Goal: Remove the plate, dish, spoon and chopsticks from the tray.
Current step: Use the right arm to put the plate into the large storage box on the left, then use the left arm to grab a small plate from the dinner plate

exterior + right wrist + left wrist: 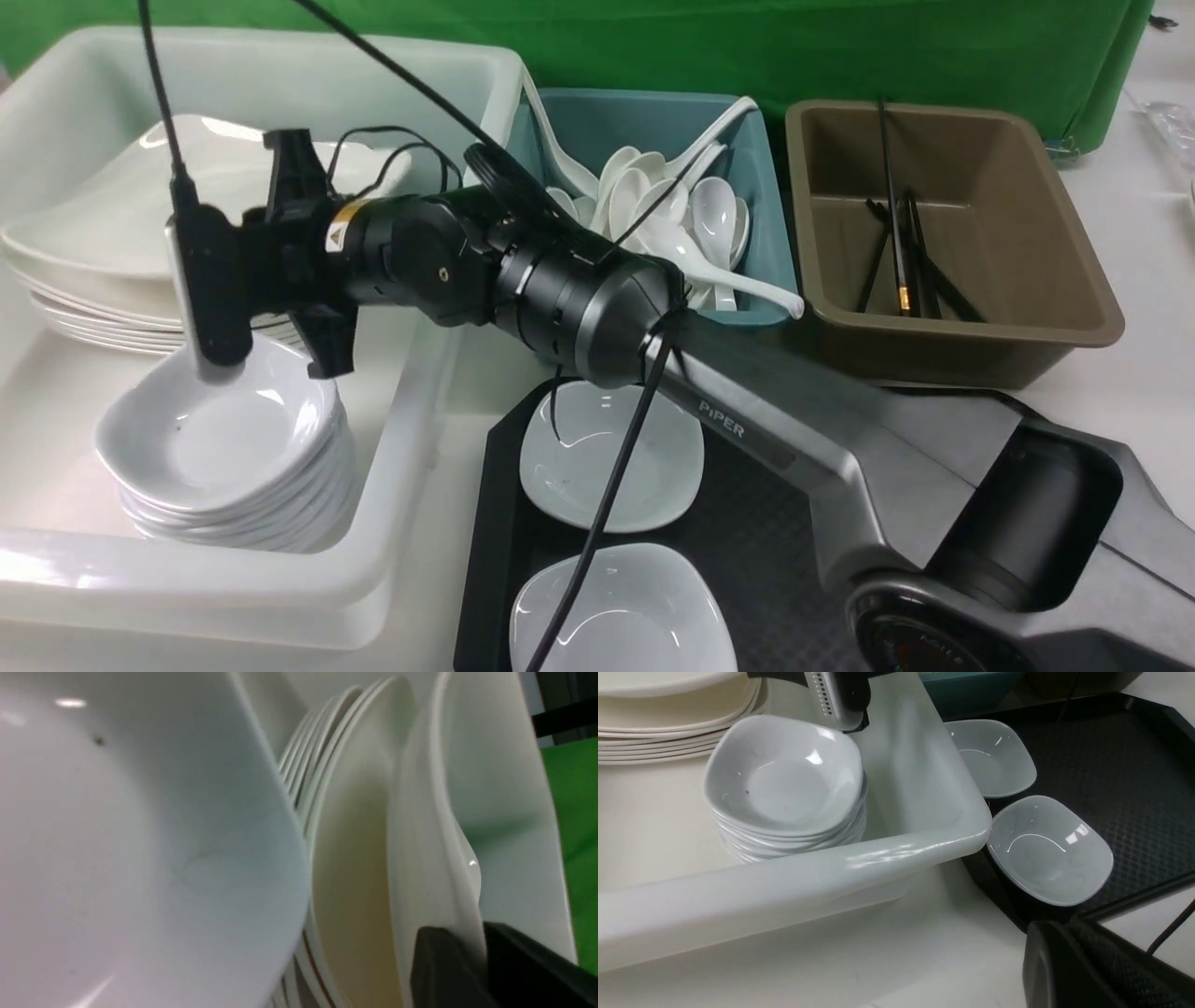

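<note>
My right gripper (467, 933) reaches across into the white bin, its fingers on either side of the rim of a large white plate (434, 812). That plate (103, 215) lies on top of a plate stack. In the front view the right gripper (299, 252) is seen from behind, above a stack of small dishes (224, 439). Two small white dishes (611, 457) (621, 611) sit on the black tray (747, 523). White spoons (672, 205) lie in the teal bin and black chopsticks (901, 252) in the brown bin. My left gripper (1057, 926) is shut and empty near the tray's corner.
The white bin (187, 560) stands left of the tray and holds both stacks. At the back are the teal bin (644, 112) and the brown bin (1064, 308). My right arm (794, 439) spans the tray. A green cloth hangs behind.
</note>
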### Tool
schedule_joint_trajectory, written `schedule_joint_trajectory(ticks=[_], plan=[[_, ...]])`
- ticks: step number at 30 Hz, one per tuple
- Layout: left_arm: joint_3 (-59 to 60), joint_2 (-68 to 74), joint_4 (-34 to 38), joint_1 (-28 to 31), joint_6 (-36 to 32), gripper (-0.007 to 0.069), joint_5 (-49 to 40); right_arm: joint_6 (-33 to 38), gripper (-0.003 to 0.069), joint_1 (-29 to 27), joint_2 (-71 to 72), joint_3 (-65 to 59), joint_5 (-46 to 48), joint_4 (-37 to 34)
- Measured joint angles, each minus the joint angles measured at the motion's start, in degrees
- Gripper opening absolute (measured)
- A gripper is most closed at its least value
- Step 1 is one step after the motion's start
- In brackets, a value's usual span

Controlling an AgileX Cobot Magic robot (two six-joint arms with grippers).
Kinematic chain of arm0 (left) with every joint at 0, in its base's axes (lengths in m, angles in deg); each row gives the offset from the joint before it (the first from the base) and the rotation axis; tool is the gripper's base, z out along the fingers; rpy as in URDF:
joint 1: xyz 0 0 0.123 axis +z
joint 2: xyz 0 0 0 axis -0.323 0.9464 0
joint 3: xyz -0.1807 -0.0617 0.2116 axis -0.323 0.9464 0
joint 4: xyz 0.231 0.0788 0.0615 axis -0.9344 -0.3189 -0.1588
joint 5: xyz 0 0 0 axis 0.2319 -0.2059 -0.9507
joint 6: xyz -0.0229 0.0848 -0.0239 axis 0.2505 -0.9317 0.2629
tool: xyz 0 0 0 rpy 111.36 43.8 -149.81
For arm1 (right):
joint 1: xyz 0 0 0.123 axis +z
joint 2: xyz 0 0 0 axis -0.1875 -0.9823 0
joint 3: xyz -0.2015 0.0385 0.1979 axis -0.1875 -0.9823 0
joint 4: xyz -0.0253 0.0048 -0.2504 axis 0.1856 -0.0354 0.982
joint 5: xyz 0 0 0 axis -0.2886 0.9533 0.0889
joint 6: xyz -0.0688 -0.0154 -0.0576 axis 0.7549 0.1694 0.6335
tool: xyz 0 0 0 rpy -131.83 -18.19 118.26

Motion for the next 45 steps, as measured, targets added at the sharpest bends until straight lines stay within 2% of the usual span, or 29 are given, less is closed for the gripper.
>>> schedule_joint_trajectory(ticks=[4,5,7,10,13,15,17,18,19,22,24,26,30,32,34,35,36,37,38,42,45], plan=[[0.0,0.0,0.0,0.0,-1.1,0.0018,0.0,-5.7,0.0351,-0.4,0.0,0.0,-0.1,0.1],[0.0,0.0,0.0,0.0,-1.2,0.0018,0.0,-6.4,0.0358,-0.4,0.1,0.0,-0.1,0.1],[0.0,0.0,0.0,0.0,-1.5,0.0018,0.0,-10.3,0.0430,-0.5,0.3,0.0,0.8,0.1],[0.0,0.0,0.0,0.0,-1.6,0.0018,0.0,-14.3,0.0471,-0.5,1.3,0.1,3.8,0.5],[0.0,0.0,0.0,0.0,-1.7,0.0018,0.0,-18.7,0.0473,-0.5,4.0,0.1,9.7,2.1],[0.0,0.0,0.0,0.0,-1.8,0.0018,0.0,-23.4,0.0456,-0.4,6.4,0.1,15.5,4.0],[0.0,0.0,0.0,0.0,-2.1,0.0018,0.0,-31.2,0.0413,-0.4,10.5,0.1,22.8,6.0],[0.0,0.1,0.0,0.0,-2.5,0.0018,0.0,-34.7,0.0377,-0.4,12.4,0.1,26.5,7.0],[0.0,0.5,0.0,0.0,-3.3,0.0018,0.0,-40.6,0.0311,-0.4,16.2,0.1,34.6,8.2],[0.0,3.0,0.3,0.0,-5.2,0.0018,0.0,-48.0,0.0178,-0.5,22.5,0.3,46.6,10.0],[0.0,6.0,1.2,0.0,-7.1,0.0018,-0.1,-52.5,0.0087,-0.5,27.0,0.3,51.7,11.6],[0.0,9.9,3.1,0.0,-9.4,0.0018,0.4,-56.4,0.0036,-0.5,30.4,-0.1,51.9,13.5],[0.0,17.6,7.2,0.0,-14.2,0.0018,4.3,-66.7,0.0019,-0.5,37.1,-4.7,51.9,21.0],[0.0,24.3,8.7,0.0,-17.6,0.0018,7.9,-73.1,0.0019,-0.5,45.7,-14.5,51.9,26.0],[0.0,26.8,9.6,0.0,-18.5,0.0018,8.9,-74.8,0.0019,-0.5,49.4,-20.2,51.9,27.5],[0.0,30.8,11.0,-0.5,-20.7,0.0018,9.6,-78.1,0.0019,-0.5,56.6,-29.3,51.9,29.1],[0.0,31.8,11.2,-0.6,-21.3,0.0018,9.7,-78.6,0.0019,-0.5,57.4,-30.4,51.9,29.5],[0.0,35.8,12.3,-2.0,-22.9,0.0018,10.3,-83.0,0.0020,-0.5,64.0,-38.9,51.7,31.4],[0.0,36.3,12.2,-2.0,-23.1,0.0018,10.3,-83.7,0.0020,-0.5,64.8,-39.9,51.7,31.6],[-0.1,47.6,12.4,-8.0,-23.2,0.0018,15.2,-94.2,0.0020,-0.5,80.7,-62.2,49.0,36.1],[-1.0,55.7,12.1,-14.9,-18.7,0.0018,18.3,-98.8,0.0020,-0.5,89.9,-73.5,47.3,36.6]])
